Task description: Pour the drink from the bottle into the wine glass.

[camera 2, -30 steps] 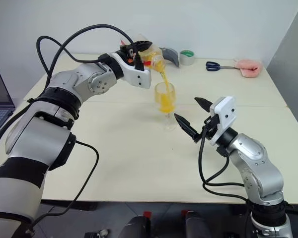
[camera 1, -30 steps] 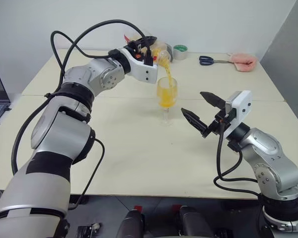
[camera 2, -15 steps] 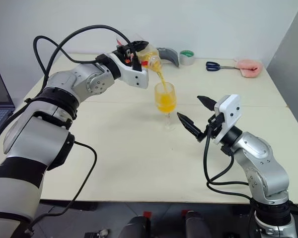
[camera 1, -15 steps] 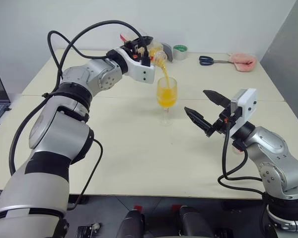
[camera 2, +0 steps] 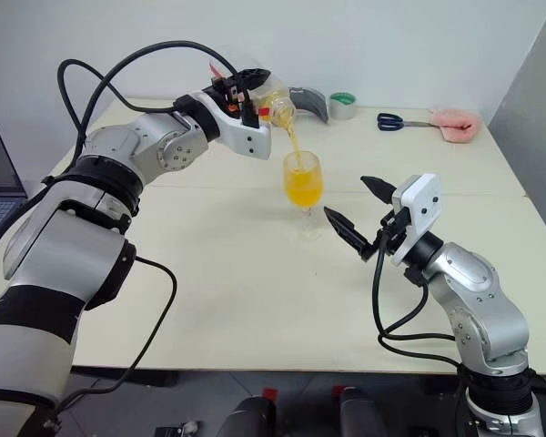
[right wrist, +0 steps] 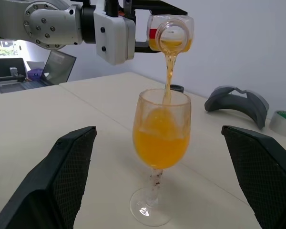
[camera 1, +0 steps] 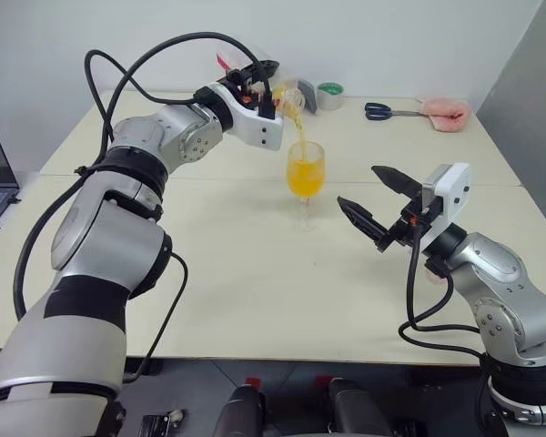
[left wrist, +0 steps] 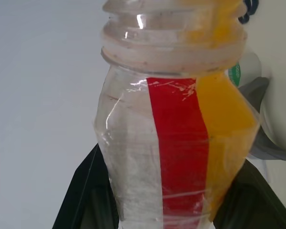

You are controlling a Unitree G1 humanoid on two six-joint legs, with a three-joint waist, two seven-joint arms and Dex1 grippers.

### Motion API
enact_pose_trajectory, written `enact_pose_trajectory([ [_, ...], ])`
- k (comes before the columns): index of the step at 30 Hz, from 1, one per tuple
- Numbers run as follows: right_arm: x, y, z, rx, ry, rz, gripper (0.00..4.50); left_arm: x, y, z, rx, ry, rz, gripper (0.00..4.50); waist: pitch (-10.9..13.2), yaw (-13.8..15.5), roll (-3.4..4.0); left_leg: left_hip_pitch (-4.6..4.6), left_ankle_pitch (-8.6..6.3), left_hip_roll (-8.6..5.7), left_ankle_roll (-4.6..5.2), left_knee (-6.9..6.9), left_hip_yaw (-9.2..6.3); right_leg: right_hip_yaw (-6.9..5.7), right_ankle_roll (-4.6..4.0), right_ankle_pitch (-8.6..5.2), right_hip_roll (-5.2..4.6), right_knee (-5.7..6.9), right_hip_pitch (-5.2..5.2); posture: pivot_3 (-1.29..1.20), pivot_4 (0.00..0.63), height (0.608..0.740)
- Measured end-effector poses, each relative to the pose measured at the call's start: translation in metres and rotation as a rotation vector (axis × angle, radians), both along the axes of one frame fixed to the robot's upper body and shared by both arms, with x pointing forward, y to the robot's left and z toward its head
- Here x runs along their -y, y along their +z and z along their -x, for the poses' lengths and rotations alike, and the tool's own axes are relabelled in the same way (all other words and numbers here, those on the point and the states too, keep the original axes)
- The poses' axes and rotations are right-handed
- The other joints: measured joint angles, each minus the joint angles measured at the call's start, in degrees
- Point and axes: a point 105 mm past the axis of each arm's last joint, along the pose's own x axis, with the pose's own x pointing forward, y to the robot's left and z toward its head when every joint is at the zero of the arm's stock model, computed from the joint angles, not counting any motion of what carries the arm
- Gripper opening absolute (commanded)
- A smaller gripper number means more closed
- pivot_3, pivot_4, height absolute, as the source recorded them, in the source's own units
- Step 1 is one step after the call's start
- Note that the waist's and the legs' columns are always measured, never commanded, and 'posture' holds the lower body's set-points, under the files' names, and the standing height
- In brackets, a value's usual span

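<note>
Bottle tipped in left tool, drink streaming into wine glass; right tool wide, empty.

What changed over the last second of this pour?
The drink stands higher in the wine glass, and the bottle is tipped a little further. The left claw stays shut on the bottle, still pouring. The right claw, open, shifted slightly away from the glass early on, then held. The glass has not moved.
</note>
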Motion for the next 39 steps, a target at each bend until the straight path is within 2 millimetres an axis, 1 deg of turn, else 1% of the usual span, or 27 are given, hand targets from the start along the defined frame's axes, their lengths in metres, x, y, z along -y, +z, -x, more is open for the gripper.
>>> enact_pose_trajectory([
  [16,-0.001,-0.002,0.000,-0.005,0.003,-0.001,4.50,0.000,0.000,0.000,-0.002,-0.002,0.002,1.88,0.00,0.00,0.00,0.00,0.00,0.00,0.00,0.02,0.00,0.00,0.00,0.00,0.00,0.02,0.00,0.00,0.150,0.740],
  [20,-0.003,-0.003,0.000,-0.009,0.007,0.000,4.50,0.000,0.003,0.000,-0.034,-0.003,0.056,1.88,0.00,0.00,0.00,0.00,0.00,0.00,0.00,0.02,0.00,0.00,0.00,0.00,0.00,0.02,0.00,0.00,0.150,0.740],
  [23,-0.005,-0.004,0.001,-0.013,0.012,-0.005,4.50,0.000,0.004,-0.001,-0.089,-0.010,0.142,1.88,0.00,-0.02,0.00,0.00,0.01,0.00,-0.01,0.04,0.01,0.00,0.00,0.00,0.00,0.04,0.00,0.00,0.150,0.740],
  [25,-0.006,-0.003,0.000,-0.014,0.004,-0.015,4.50,-0.001,-0.002,-0.002,-0.141,-0.009,0.185,1.88,0.00,-0.04,0.00,0.00,0.01,0.00,-0.01,0.05,0.02,0.01,0.00,0.00,0.00,0.06,0.00,0.00,0.150,0.740],
  [28,-0.009,-0.005,0.000,-0.019,0.006,-0.019,4.50,-0.004,-0.016,-0.005,-0.228,-0.005,0.240,1.88,0.00,-0.13,0.00,0.00,0.01,0.01,-0.01,0.08,0.00,0.01,-0.01,0.00,0.00,0.08,-0.01,0.00,0.150,0.740],
  [31,-0.012,-0.007,0.000,-0.024,0.011,-0.019,4.50,-0.005,-0.021,-0.006,-0.314,-0.010,0.334,1.88,0.00,-0.15,0.00,-0.03,0.01,0.00,-0.01,0.13,0.00,0.00,-0.01,0.00,0.00,0.09,-0.01,0.00,0.150,0.740],
  [33,-0.016,-0.009,0.001,-0.028,0.022,-0.009,4.50,-0.005,-0.024,-0.006,-0.394,-0.040,0.443,1.88,0.00,-0.26,0.00,-0.02,0.01,0.00,-0.01,0.15,-0.01,-0.01,-0.01,0.00,-0.01,0.11,0.00,0.00,0.150,0.740],
  [36,-0.019,-0.011,0.002,-0.031,0.035,0.002,4.50,-0.002,-0.031,-0.006,-0.490,-0.071,0.547,1.88,0.00,-0.44,0.00,-0.03,0.01,0.00,-0.01,0.19,-0.01,-0.01,-0.01,0.00,-0.01,0.14,-0.01,0.00,0.150,0.740],
  [38,-0.023,-0.013,0.004,-0.034,0.063,0.022,4.50,-0.007,-0.033,-0.008,-0.571,-0.084,0.688,1.88,0.00,-0.60,0.00,-0.02,0.00,0.01,0.00,0.20,-0.03,-0.01,-0.02,0.00,-0.01,0.19,-0.01,0.00,0.150,0.740],
  [39,-0.027,-0.014,0.007,-0.037,0.088,0.038,4.50,-0.013,-0.035,-0.009,-0.614,-0.087,0.774,1.88,0.00,-0.88,0.00,-0.02,0.00,0.01,0.00,0.20,-0.04,-0.01,-0.02,0.00,0.00,0.21,-0.01,0.00,0.150,0.740],
])
